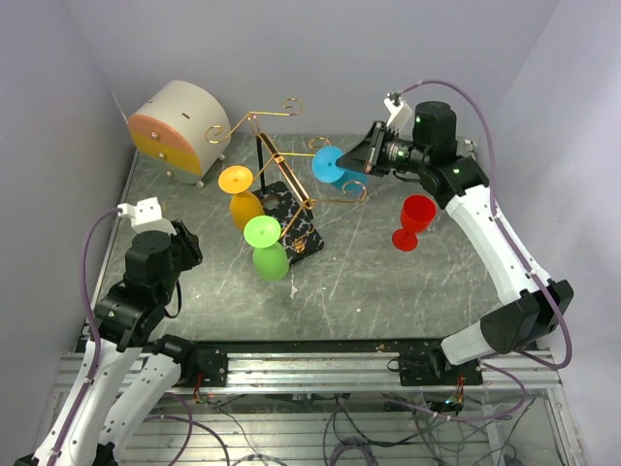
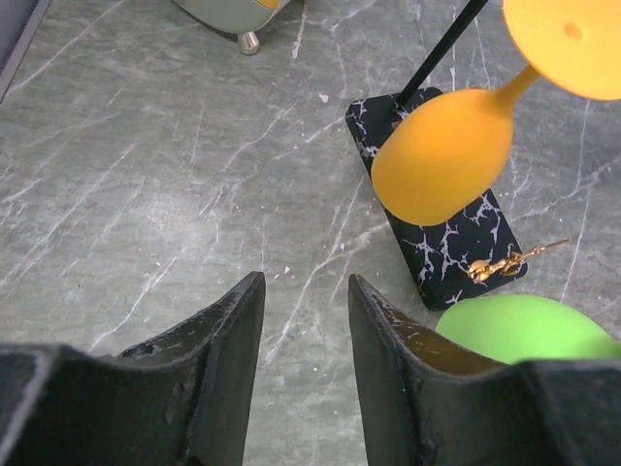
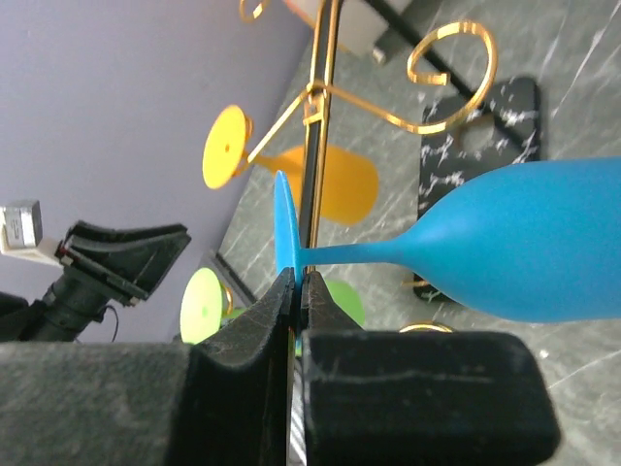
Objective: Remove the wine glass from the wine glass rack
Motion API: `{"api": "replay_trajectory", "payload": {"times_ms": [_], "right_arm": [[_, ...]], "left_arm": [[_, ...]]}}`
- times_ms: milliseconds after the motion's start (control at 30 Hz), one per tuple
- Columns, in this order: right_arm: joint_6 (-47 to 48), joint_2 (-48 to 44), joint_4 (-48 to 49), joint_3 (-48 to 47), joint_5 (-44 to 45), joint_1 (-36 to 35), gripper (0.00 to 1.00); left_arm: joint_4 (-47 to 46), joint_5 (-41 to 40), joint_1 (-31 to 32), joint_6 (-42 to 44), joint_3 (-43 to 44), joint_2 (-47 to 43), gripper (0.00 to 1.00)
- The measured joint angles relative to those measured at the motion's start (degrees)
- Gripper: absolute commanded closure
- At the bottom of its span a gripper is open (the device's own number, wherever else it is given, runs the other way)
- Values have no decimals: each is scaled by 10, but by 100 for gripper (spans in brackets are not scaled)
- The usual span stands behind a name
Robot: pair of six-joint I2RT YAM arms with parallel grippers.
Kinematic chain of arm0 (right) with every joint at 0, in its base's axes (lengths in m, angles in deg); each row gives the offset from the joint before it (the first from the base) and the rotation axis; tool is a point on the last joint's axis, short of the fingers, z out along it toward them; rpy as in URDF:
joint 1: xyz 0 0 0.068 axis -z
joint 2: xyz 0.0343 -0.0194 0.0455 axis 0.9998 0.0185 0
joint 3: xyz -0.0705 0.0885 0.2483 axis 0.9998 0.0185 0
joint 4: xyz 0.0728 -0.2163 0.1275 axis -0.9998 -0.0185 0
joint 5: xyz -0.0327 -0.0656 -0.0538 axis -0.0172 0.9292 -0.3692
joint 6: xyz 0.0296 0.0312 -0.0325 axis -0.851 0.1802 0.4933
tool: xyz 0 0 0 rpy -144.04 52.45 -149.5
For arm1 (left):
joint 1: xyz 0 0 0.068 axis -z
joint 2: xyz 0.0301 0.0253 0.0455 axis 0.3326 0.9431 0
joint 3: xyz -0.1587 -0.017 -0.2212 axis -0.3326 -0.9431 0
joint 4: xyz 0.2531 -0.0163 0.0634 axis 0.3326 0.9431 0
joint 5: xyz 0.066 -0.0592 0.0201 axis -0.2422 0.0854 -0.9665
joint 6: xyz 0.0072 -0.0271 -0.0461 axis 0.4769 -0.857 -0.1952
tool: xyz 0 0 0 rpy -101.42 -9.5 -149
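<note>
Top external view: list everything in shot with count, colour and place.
table: one, grey marbled, under everything
wine glass rack: one, gold wire, black marble base, centre
orange wine glass: one, orange, hanging from rack, left
green wine glass: one, green, hanging from rack, near side
blue wine glass: one, blue, at rack's right arm
red wine glass: one, red, upright, right of rack
drawer box: one, beige and orange, far left
left hand: one, black, open, empty, near left
right hand: one, black, shut on blue wine glass
</note>
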Motion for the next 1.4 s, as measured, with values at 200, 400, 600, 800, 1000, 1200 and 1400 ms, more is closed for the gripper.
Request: {"api": "replay_trajectory", "payload": {"times_ms": [200, 400, 600, 800, 1000, 1200, 1400], "right_arm": [[48, -3, 5, -55, 82, 0, 100], [142, -94, 28, -9, 130, 0, 100], [227, -209, 46, 0, 129, -64, 100], [299, -216, 24, -24, 214, -196, 100], [356, -174, -6, -23, 313, -286, 100], [428, -156, 12, -14, 423, -408, 100], [538, -155, 100, 62, 564, -566, 100]], "left_arm": [[2, -15, 0, -10, 0, -11, 34], [31, -8, 0, -24, 25, -16, 23], [37, 80, 0, -56, 119, -40, 13], [44, 200, 0, -147, 222, -1, 15], [47, 296, 0, -273, 213, -9, 16], [47, 346, 0, -382, 211, -31, 17], [29, 385, 0, -487, 183, -44, 17]]}}
